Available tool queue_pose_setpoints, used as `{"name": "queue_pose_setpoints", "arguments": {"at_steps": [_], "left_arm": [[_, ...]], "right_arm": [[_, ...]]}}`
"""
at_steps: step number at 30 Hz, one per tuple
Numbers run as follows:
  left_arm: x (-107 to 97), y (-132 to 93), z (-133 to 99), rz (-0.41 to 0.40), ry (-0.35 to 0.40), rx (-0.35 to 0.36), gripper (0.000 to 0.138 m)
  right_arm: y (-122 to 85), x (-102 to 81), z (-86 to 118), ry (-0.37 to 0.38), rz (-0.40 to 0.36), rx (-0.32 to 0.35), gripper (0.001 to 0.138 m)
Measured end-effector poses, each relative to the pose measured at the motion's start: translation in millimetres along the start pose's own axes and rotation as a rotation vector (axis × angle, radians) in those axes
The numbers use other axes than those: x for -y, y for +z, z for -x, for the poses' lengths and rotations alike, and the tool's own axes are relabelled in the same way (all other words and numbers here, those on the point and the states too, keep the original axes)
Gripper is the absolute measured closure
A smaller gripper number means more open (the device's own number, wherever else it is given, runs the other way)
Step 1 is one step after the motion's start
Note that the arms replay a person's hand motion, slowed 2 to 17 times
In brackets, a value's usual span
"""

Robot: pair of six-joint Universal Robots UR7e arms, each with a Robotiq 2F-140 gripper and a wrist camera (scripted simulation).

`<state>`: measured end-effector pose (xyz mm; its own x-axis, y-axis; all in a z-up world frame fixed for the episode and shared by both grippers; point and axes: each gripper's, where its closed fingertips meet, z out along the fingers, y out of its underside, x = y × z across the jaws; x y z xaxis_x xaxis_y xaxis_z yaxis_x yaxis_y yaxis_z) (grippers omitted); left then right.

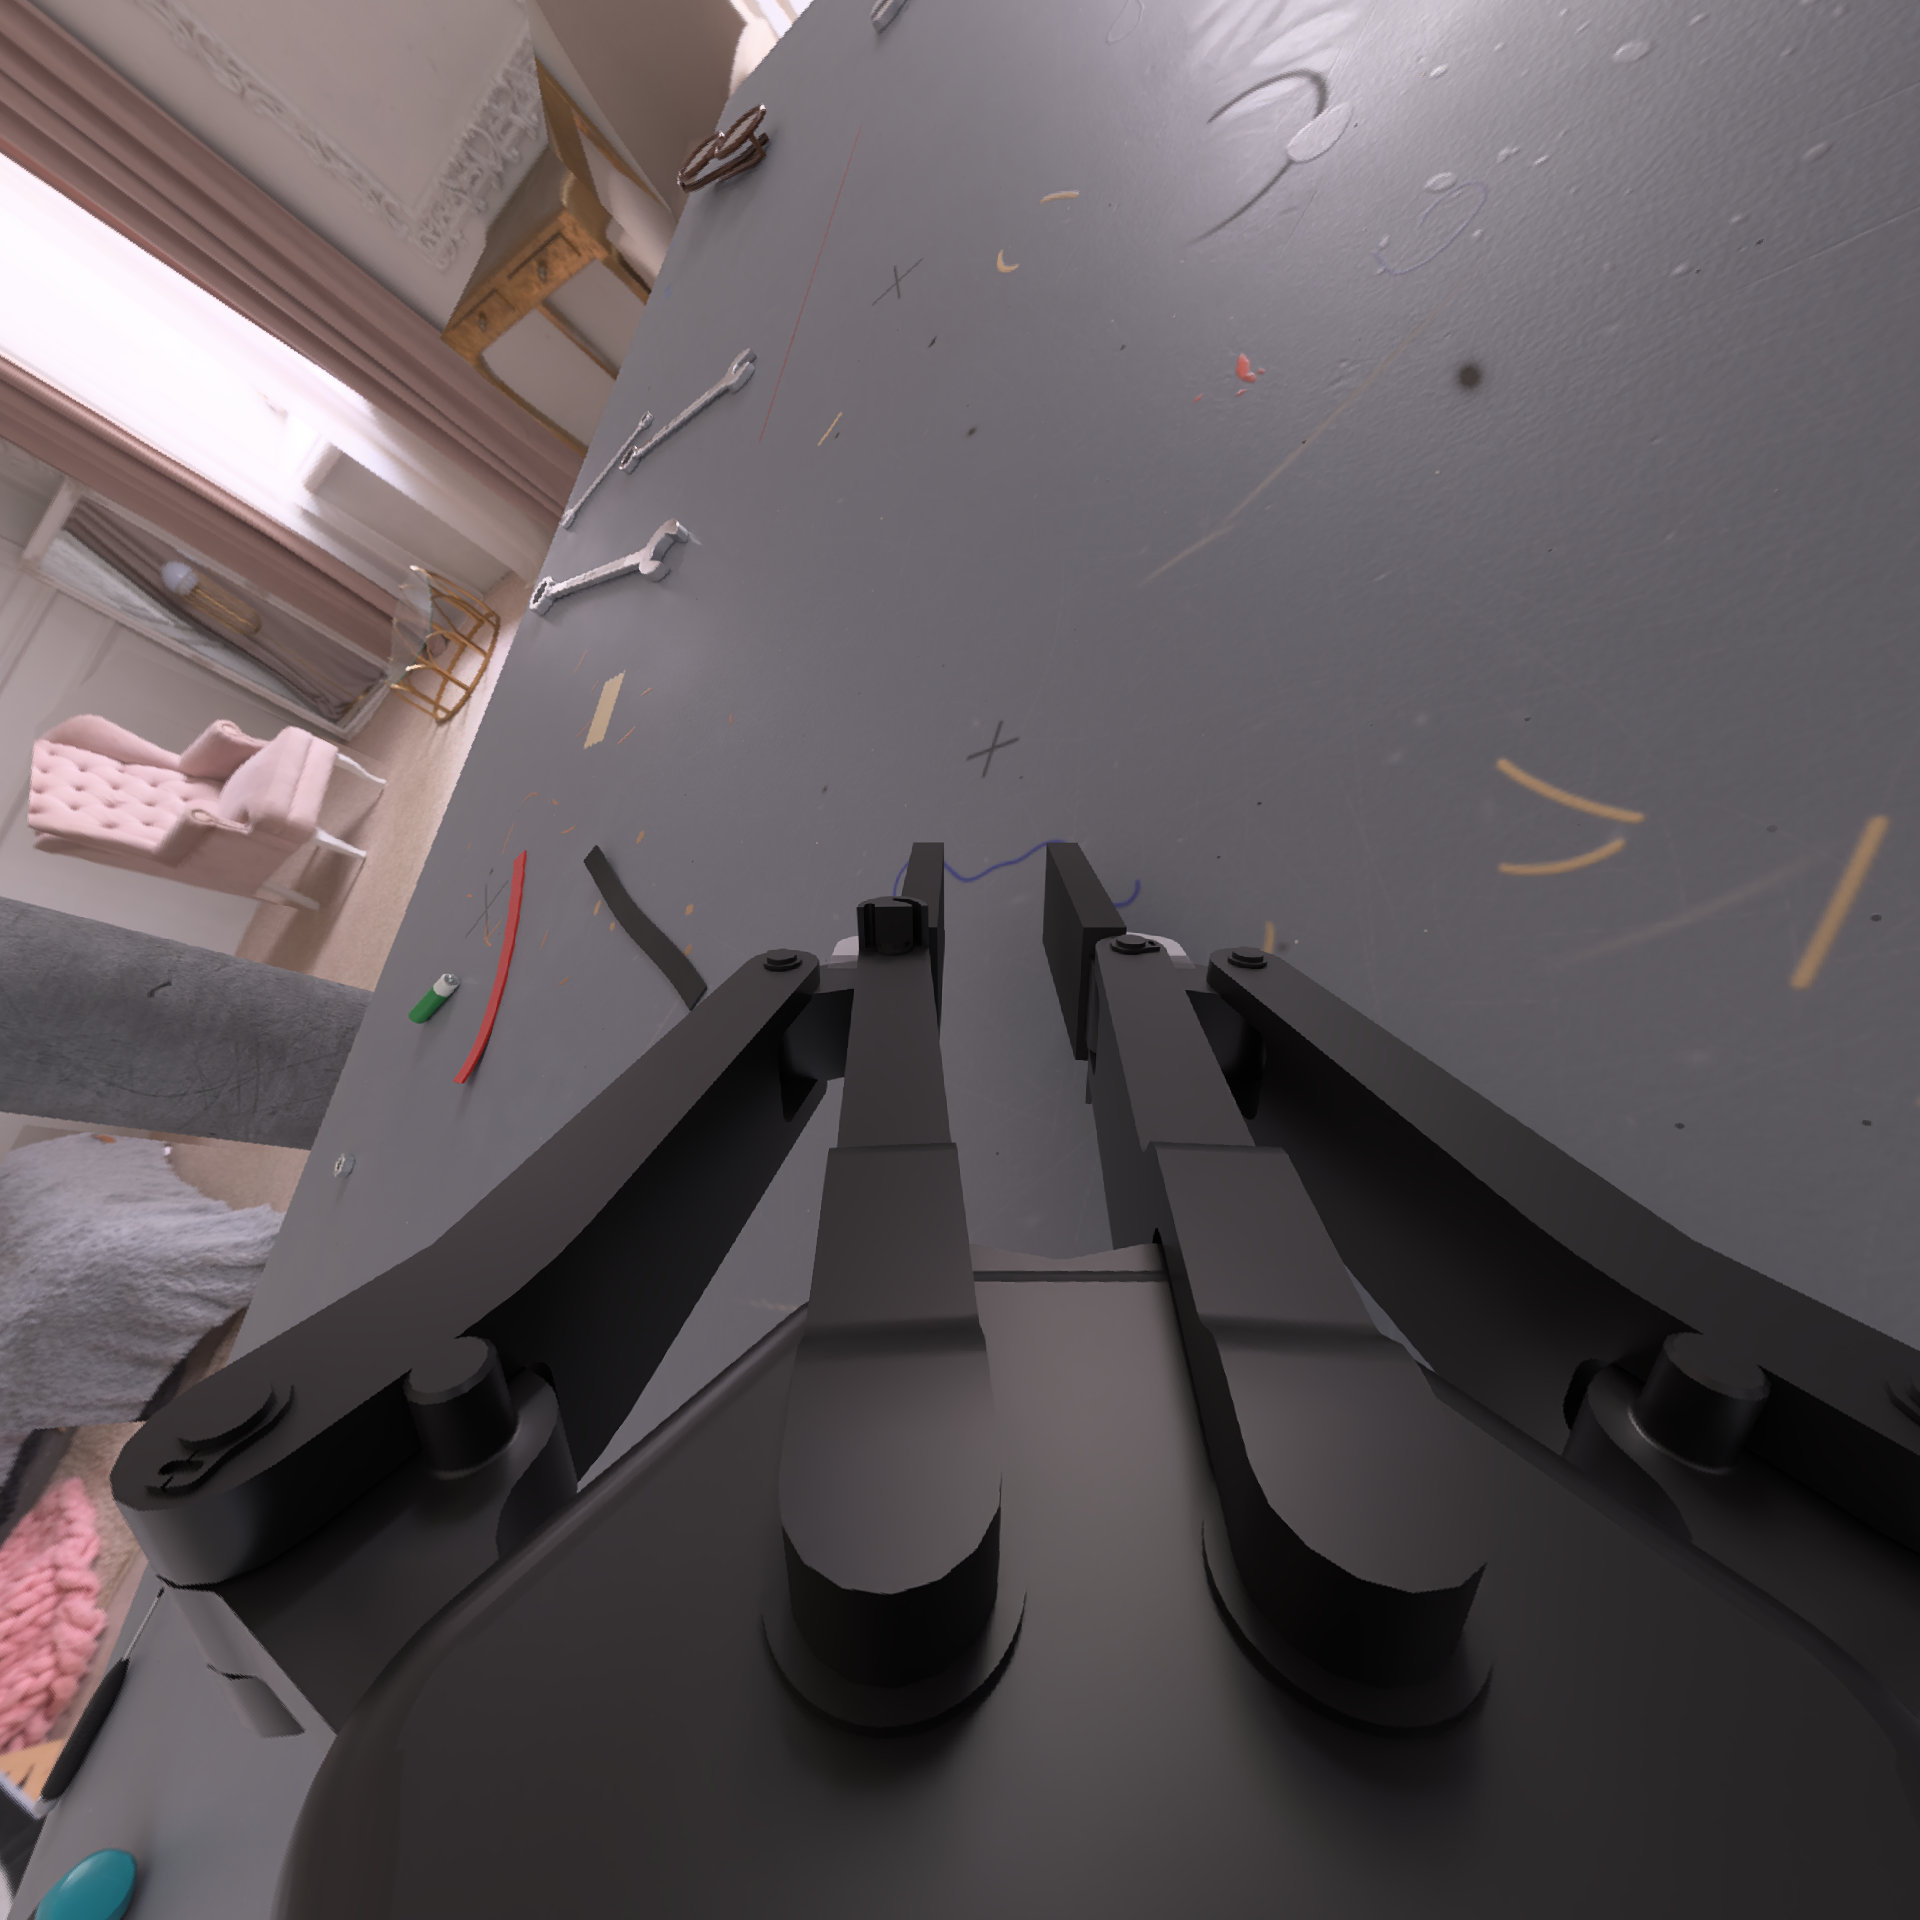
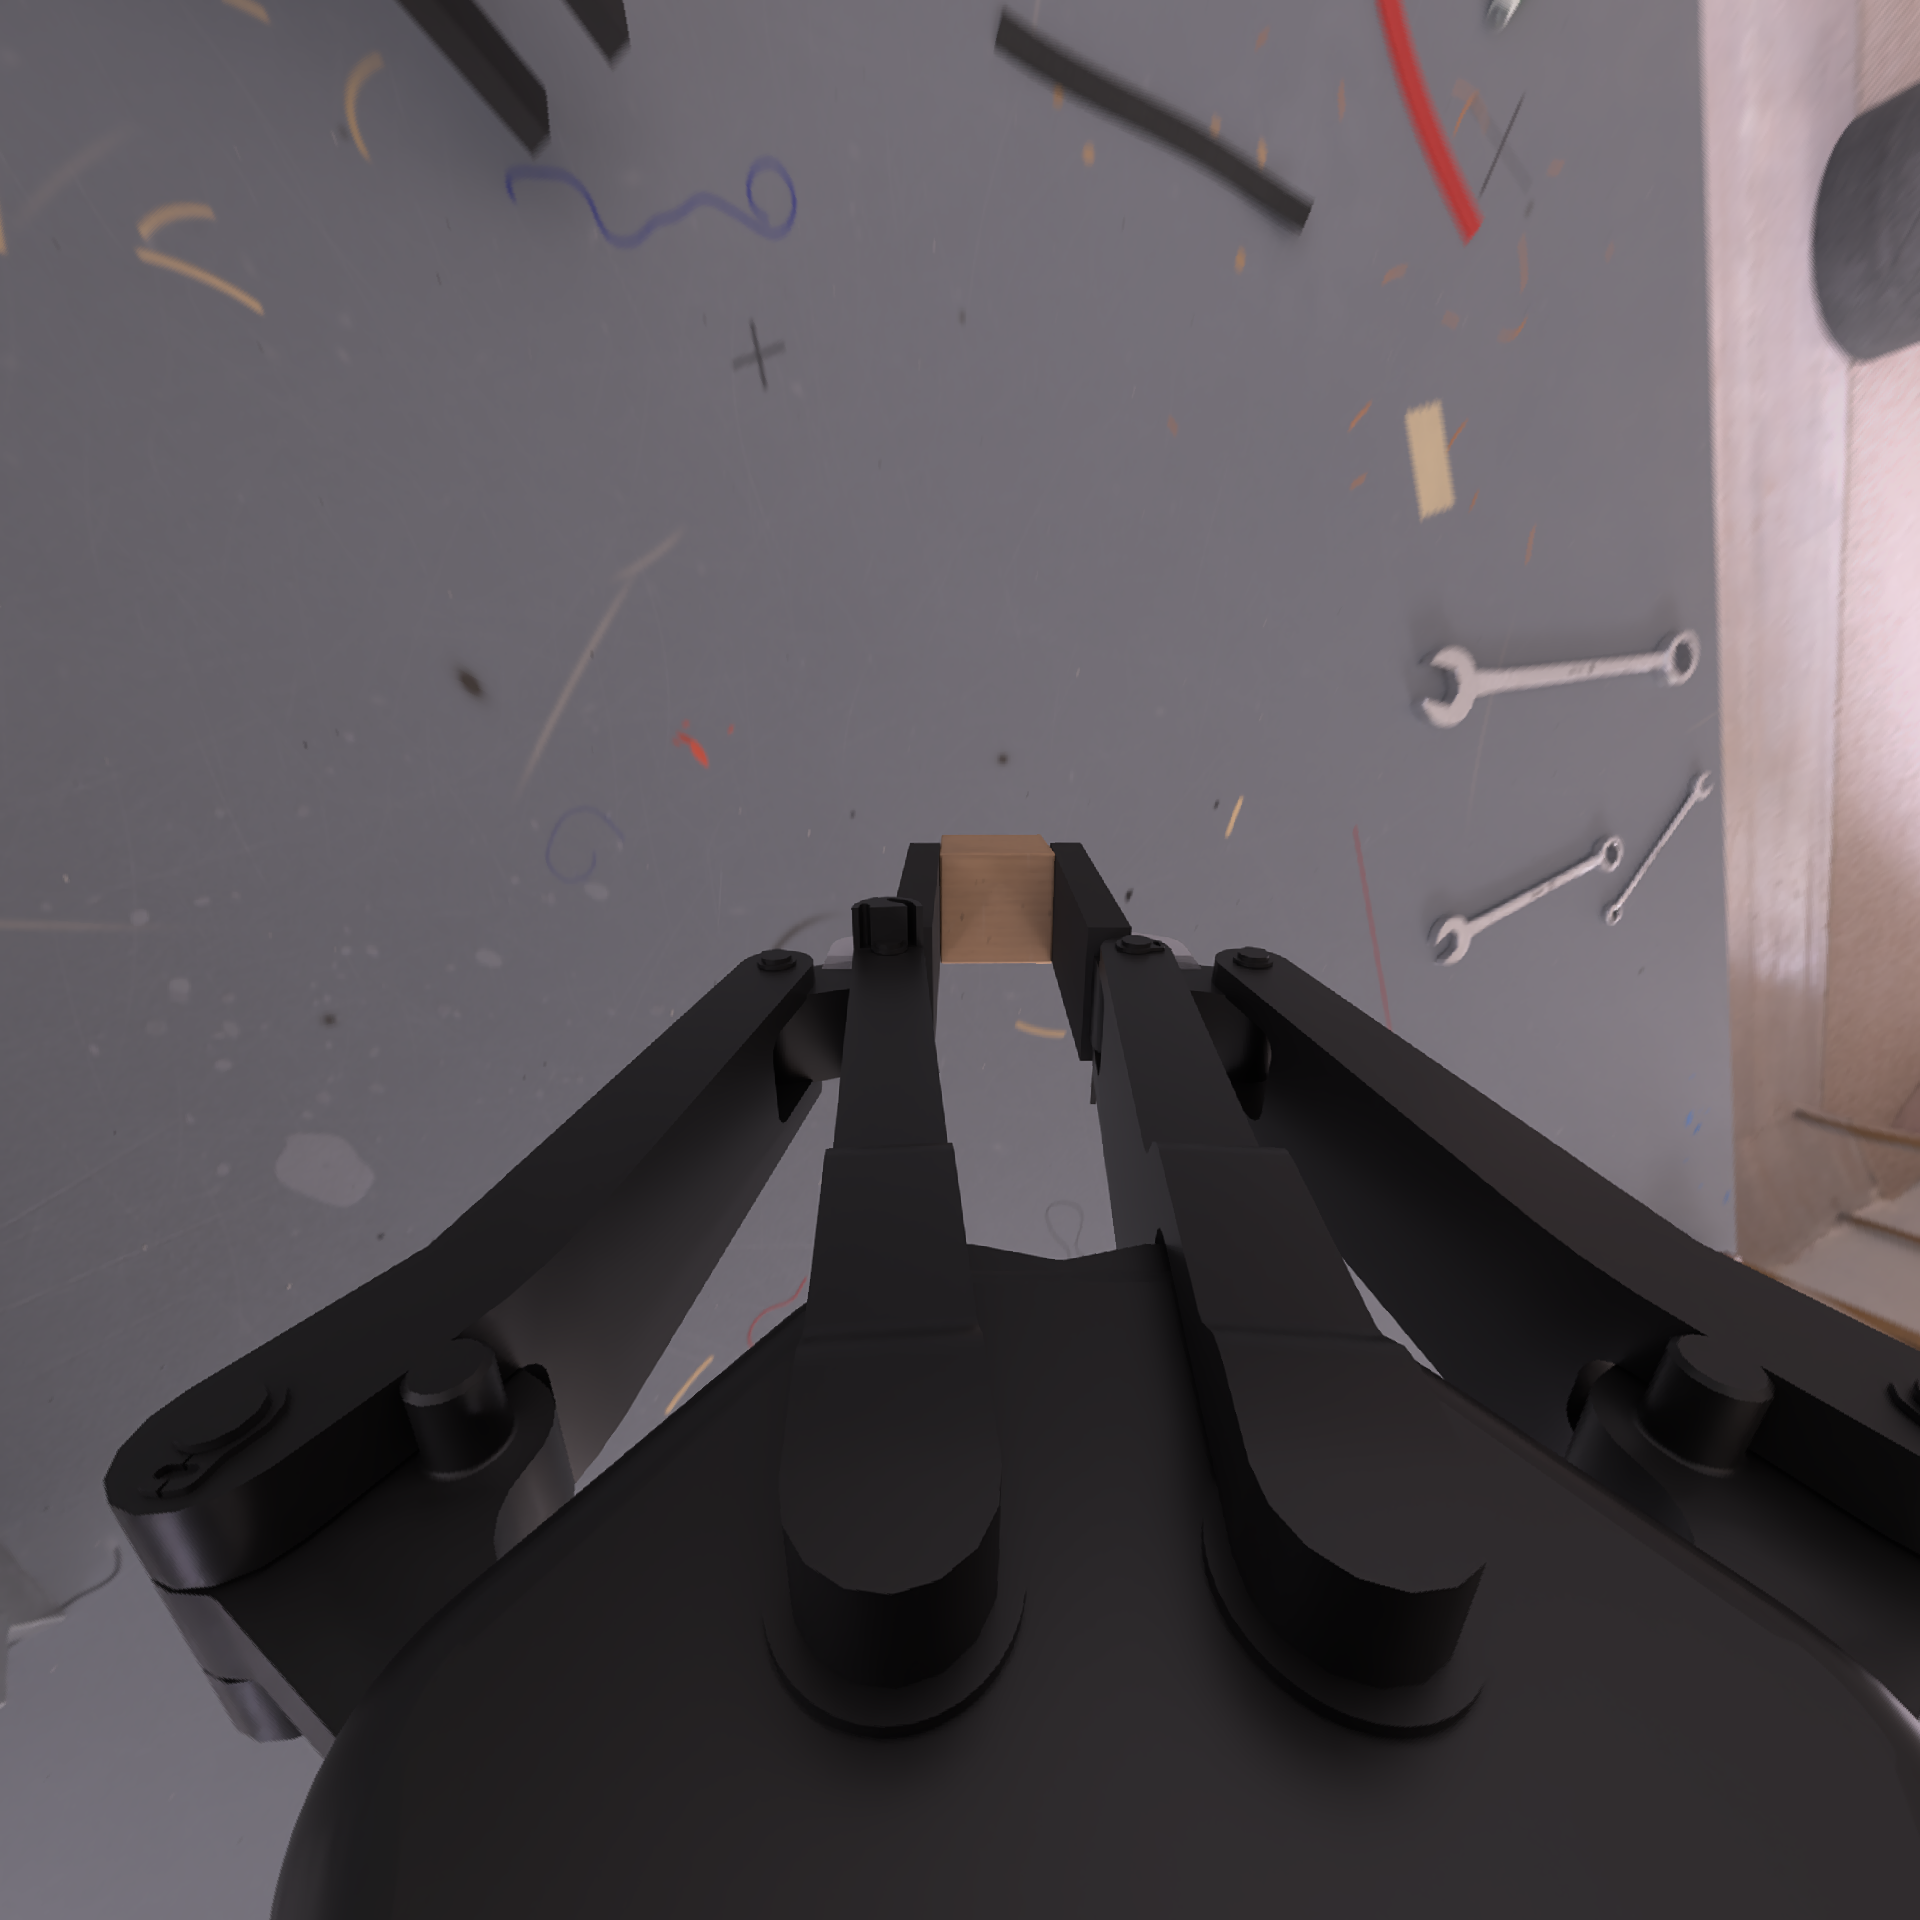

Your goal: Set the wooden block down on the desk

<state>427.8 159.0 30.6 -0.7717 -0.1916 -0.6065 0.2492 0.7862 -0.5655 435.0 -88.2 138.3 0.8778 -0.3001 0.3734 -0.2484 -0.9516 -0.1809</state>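
Note:
A small light wooden block (image 2: 993,906) sits between the fingertips of my right gripper (image 2: 995,868), which is shut on it and holds it above the grey desk (image 2: 416,540). The block fills the gap between the two black pads. My left gripper (image 1: 995,883) is partly open and empty over the grey desk (image 1: 1351,540), with a blue scribble on the surface just beyond its tips. Two black fingers (image 2: 499,83) of the left gripper show at the top left of the right wrist view.
Three silver wrenches (image 2: 1558,675) lie near the desk's right edge, and they also show in the left wrist view (image 1: 613,571). A red strip (image 2: 1429,135), a black strip (image 2: 1153,120), a tan tape piece (image 2: 1429,462), a green battery (image 1: 433,1000) and eyeglasses (image 1: 727,151) lie on the desk.

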Motion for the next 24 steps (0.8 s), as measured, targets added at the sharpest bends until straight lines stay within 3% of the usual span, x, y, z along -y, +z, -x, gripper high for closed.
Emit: {"name": "queue_pose_setpoints", "arguments": {"at_steps": [5,11,17,24], "left_arm": [[0,0,0,0.0,0.001,0.001,0.112],[0,0,0,-0.001,-0.001,0.003,0.112],[0,0,0,-0.001,-0.004,0.004,0.112],[0,0,0,-0.003,-0.007,0.004,0.112]], "right_arm": [[14,-37.7,9,0.028,0.083,0.032,0.111],[33,-64.4,22,0.046,0.12,0.068,0.111],[49,-81.3,31,0.065,0.145,0.092,0.111],[63,-87.3,37,0.068,0.142,0.113,0.111]]}}
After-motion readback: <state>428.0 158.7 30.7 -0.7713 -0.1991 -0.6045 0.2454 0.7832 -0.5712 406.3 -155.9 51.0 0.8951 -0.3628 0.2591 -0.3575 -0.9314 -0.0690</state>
